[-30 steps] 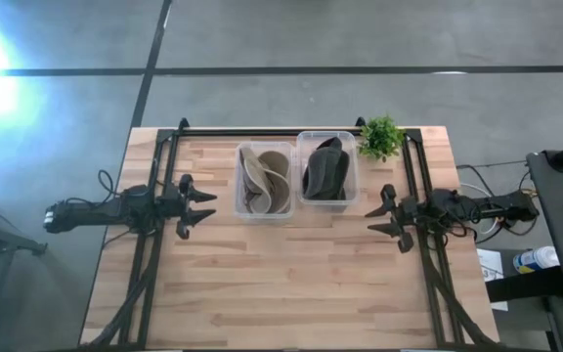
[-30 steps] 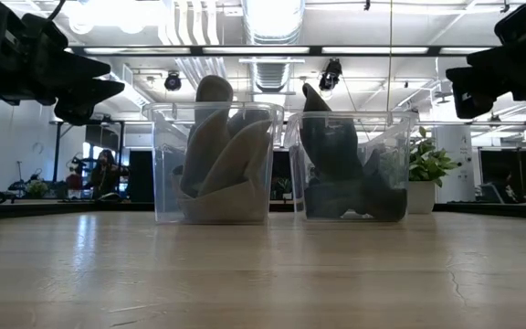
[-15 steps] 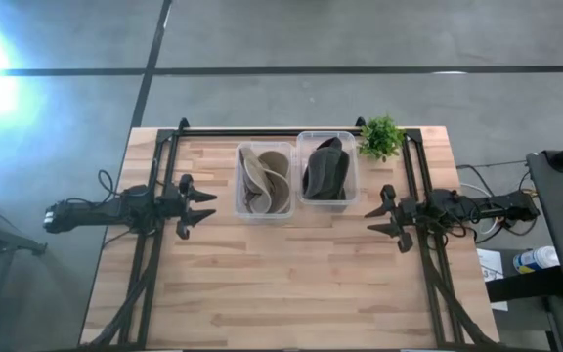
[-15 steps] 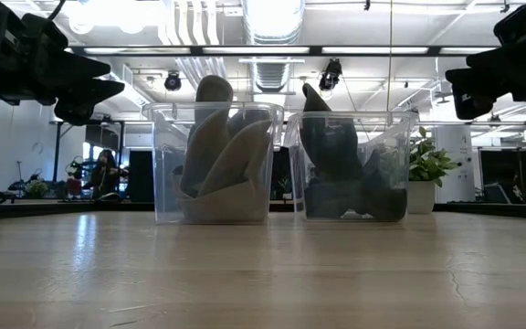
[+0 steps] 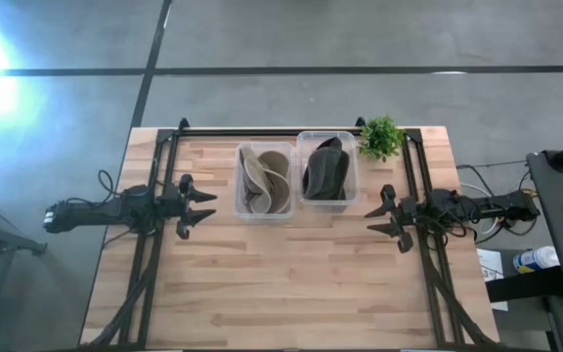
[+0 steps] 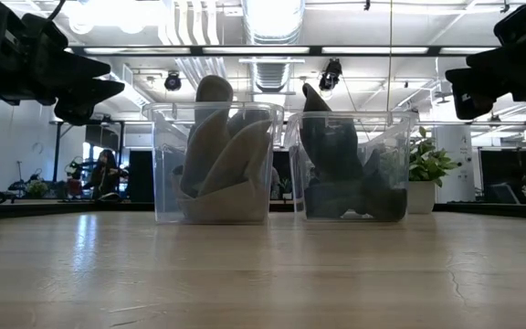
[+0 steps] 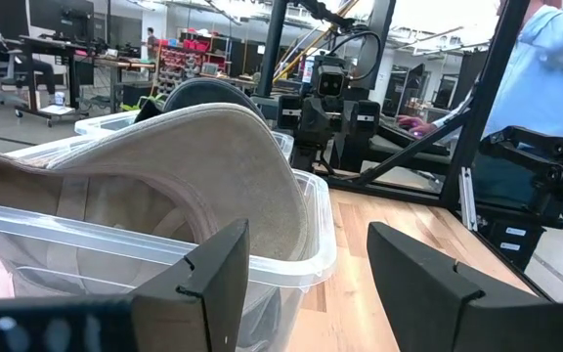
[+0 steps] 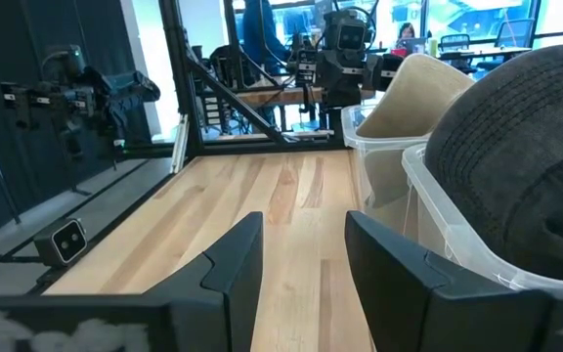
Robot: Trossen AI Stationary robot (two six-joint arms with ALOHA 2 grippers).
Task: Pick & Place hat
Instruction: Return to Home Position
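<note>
A beige hat (image 5: 260, 182) sits in the left clear bin (image 5: 264, 212), its crown and brim rising above the rim (image 6: 215, 137) (image 7: 194, 147). A dark grey hat (image 5: 324, 171) fills the right clear bin (image 5: 326, 200), also seen in the low view (image 6: 331, 146) and right wrist view (image 8: 526, 166). My left gripper (image 5: 203, 211) (image 7: 301, 284) hovers open at the left of the beige hat's bin. My right gripper (image 5: 383, 220) (image 8: 301, 259) hovers open to the right of the dark hat's bin, nearer the table's near edge.
A small potted plant (image 5: 381, 137) stands at the far right corner, next to the dark hat's bin. Black frame rails (image 5: 154, 244) (image 5: 428, 264) run along the table's left and right sides. Bare wood (image 5: 281, 284) spreads in front of the bins. A person (image 7: 555, 88) stands beyond the table.
</note>
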